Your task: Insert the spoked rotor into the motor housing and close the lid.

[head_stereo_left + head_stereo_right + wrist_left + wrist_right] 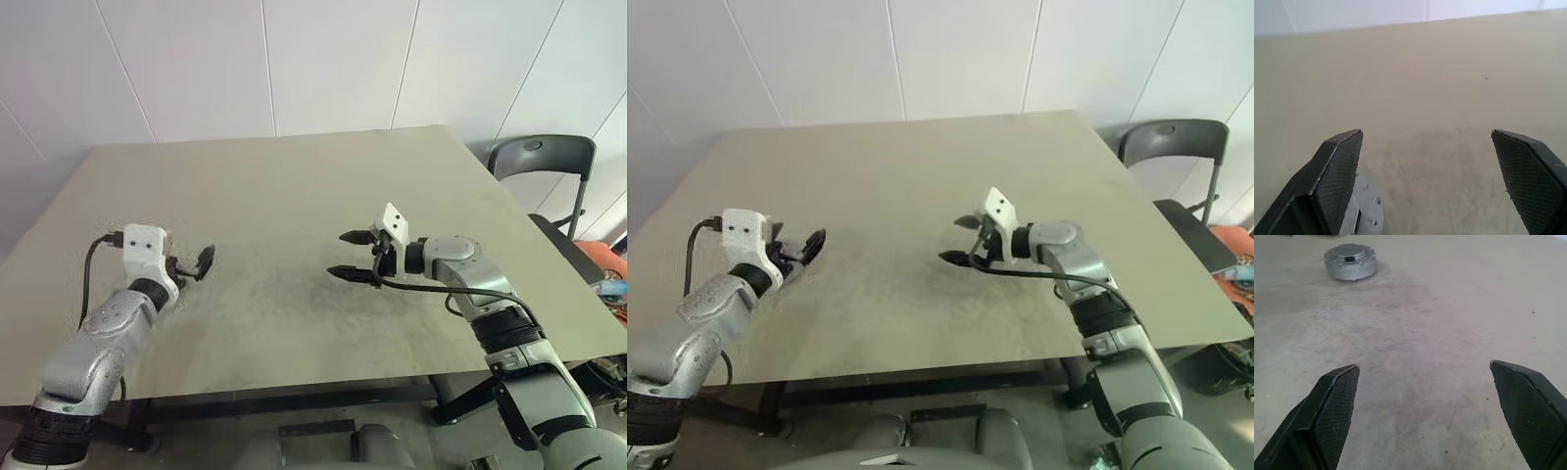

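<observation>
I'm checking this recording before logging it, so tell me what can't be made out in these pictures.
Right wrist view: the silver round unit has a closed casing, so its inside is hidden.
Left wrist view: a silvery part is cut off by the bottom edge and a finger of the left claw; unidentifiable.
Head views: the chair sits partly behind the table.

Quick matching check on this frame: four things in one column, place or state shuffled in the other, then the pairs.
Things:
1. left gripper
2. right gripper
3. silver disc
4. chair

Place or state:
a. dark, standing off the table's far right corner
b. fingers open, just right of the table's middle
c. lying flat on the table
d. fingers open, over the table's left side

Pairs: 1-d, 2-b, 3-c, 4-a
</observation>
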You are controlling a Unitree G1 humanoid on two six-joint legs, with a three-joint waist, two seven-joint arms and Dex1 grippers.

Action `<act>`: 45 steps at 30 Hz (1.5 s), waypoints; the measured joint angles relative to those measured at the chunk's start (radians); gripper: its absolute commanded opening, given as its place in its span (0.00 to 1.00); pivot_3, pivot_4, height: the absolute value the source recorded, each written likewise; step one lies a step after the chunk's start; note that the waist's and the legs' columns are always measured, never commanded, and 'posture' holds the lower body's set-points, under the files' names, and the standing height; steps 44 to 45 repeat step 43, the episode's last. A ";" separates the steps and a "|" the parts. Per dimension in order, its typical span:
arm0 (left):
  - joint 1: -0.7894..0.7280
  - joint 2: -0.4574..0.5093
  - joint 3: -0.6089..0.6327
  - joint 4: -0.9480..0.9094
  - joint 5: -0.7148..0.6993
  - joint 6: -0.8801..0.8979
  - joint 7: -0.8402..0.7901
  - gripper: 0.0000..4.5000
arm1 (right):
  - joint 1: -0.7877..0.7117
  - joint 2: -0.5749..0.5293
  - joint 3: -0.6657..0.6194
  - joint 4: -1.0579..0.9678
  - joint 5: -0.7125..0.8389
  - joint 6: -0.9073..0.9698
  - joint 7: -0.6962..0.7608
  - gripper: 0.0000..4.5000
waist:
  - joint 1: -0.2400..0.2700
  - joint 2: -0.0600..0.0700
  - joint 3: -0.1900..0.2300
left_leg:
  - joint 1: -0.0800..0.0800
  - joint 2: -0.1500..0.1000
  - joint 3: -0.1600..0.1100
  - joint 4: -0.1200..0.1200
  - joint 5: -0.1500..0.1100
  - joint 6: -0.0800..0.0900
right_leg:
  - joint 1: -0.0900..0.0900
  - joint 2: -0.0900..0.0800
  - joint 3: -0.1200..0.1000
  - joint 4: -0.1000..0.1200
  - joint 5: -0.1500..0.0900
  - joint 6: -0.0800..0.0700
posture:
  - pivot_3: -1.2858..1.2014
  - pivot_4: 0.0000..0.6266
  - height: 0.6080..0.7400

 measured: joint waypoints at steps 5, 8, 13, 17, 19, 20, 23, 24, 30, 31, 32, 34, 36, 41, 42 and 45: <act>-0.018 -0.008 0.033 0.133 0.069 -0.118 -0.190 1.00 | 0.010 0.024 -0.012 0.025 -0.008 -0.038 -0.002 1.00 | 0.004 0.000 0.000 | -0.002 0.000 -0.001 0.001 0.000 0.000 | -0.001 0.000 0.000 0.001 0.000 0.000 | 0.52 0.00 1.00; -0.022 -0.013 0.046 0.139 0.088 -0.164 -0.286 1.00 | 0.015 0.034 -0.012 0.025 -0.007 -0.044 0.000 1.00 | 0.004 0.000 0.000 | -0.001 0.000 0.000 0.001 0.000 0.000 | -0.001 0.000 0.000 0.001 0.000 0.000 | 0.52 0.00 1.00; -0.010 -0.062 0.065 0.172 0.090 -0.216 -0.403 1.00 | 0.029 0.037 -0.021 0.028 -0.005 -0.057 0.022 1.00 | 0.001 0.000 0.000 | 0.000 0.000 -0.001 0.001 0.000 0.000 | -0.001 0.000 0.000 0.002 0.000 0.001 | 0.52 0.00 1.00; 0.008 -0.091 0.093 0.217 0.113 -0.281 -0.466 1.00 | 0.029 0.037 -0.036 0.027 0.004 -0.040 0.044 1.00 | 0.002 0.000 0.000 | 0.001 0.000 -0.001 0.001 0.000 0.000 | 0.000 0.000 0.000 0.003 0.000 0.001 | 0.52 0.00 1.00; 0.008 -0.102 0.107 0.243 0.136 -0.312 -0.473 1.00 | 0.032 0.038 -0.039 0.027 0.004 -0.039 0.044 1.00 | 0.004 0.000 0.000 | 0.001 0.000 -0.001 0.002 0.000 0.000 | 0.000 0.000 0.000 0.003 0.000 0.001 | 0.52 0.00 1.00; 0.008 -0.102 0.108 0.258 0.156 -0.328 -0.482 1.00 | 0.034 0.039 -0.039 0.027 0.004 -0.040 0.044 1.00 | 0.004 0.000 0.000 | 0.001 0.000 -0.001 0.002 0.000 0.000 | 0.001 0.000 0.000 0.003 0.000 0.001 | 0.52 0.00 1.00; 0.008 -0.099 0.107 0.297 0.218 -0.371 -0.501 1.00 | 0.055 0.044 -0.040 0.027 0.004 -0.044 0.041 1.00 | 0.005 0.000 0.000 | 0.001 0.000 -0.001 0.002 0.000 0.000 | 0.001 0.000 0.000 0.003 0.000 0.001 | 0.52 0.00 1.00; 0.007 -0.099 0.107 0.302 0.227 -0.374 -0.504 1.00 | 0.062 0.046 -0.040 0.027 0.004 -0.044 0.040 1.00 | 0.006 0.000 0.000 | 0.001 0.000 -0.001 0.002 0.000 0.000 | 0.001 0.000 0.000 0.003 0.000 0.001 | 0.52 0.00 1.00; -0.033 -0.142 0.105 0.312 0.276 -0.375 -0.499 1.00 | 0.072 0.052 -0.040 0.027 0.003 -0.044 0.027 1.00 | 0.006 0.000 0.000 | 0.002 0.000 -0.001 0.002 0.000 0.000 | 0.002 0.000 0.000 0.003 0.000 0.001 | 0.52 0.00 1.00; -0.035 -0.151 0.104 0.312 0.276 -0.375 -0.501 1.00 | 0.072 0.052 -0.040 0.027 0.003 -0.044 0.026 1.00 | 0.005 0.000 0.000 | 0.002 0.000 -0.001 0.002 0.000 0.000 | 0.002 0.000 0.000 0.003 0.000 0.001 | 0.52 0.00 1.00; -0.038 -0.159 0.102 0.311 0.276 -0.375 -0.505 1.00 | 0.072 0.052 -0.042 0.027 0.004 -0.043 0.024 1.00 | 0.004 0.000 0.000 | 0.002 0.000 -0.001 0.002 0.000 0.000 | 0.002 0.000 0.000 0.003 0.000 0.001 | 0.52 0.00 1.00; -0.041 -0.162 0.098 0.311 0.283 -0.375 -0.508 1.00 | 0.072 0.052 -0.047 0.026 0.004 -0.042 0.019 1.00 | 0.004 0.000 0.000 | 0.002 0.000 -0.001 0.002 0.000 0.000 | 0.002 0.000 0.000 0.004 0.000 0.001 | 0.52 0.00 1.00; -0.042 -0.162 0.098 0.311 0.285 -0.374 -0.510 1.00 | 0.073 0.052 -0.050 0.026 0.004 -0.042 0.019 1.00 | 0.004 0.000 0.000 | 0.002 0.000 -0.001 0.002 0.000 0.000 | 0.002 0.000 0.000 0.004 0.000 0.001 | 0.52 0.00 1.00; -0.042 -0.161 0.098 0.311 0.286 -0.374 -0.522 1.00 | 0.074 0.062 -0.050 0.026 0.004 -0.042 0.019 1.00 | 0.004 0.000 0.000 | 0.002 0.000 -0.001 0.002 0.000 0.000 | 0.002 0.000 0.000 0.004 0.000 0.001 | 0.52 0.00 1.00; -0.042 -0.161 0.100 0.311 0.286 -0.374 -0.522 1.00 | 0.074 0.062 -0.050 0.026 0.004 -0.042 0.019 1.00 | 0.004 0.000 0.000 | 0.002 0.000 -0.001 0.002 0.000 0.000 | 0.002 0.000 0.000 0.004 0.000 0.001 | 0.52 0.00 1.00; -0.042 -0.161 0.101 0.311 0.286 -0.374 -0.522 1.00 | 0.074 0.062 -0.050 0.026 0.003 -0.042 0.019 1.00 | 0.004 0.000 0.000 | 0.002 0.000 -0.001 0.002 0.000 0.000 | 0.002 0.000 0.000 0.004 0.000 0.001 | 0.52 0.00 1.00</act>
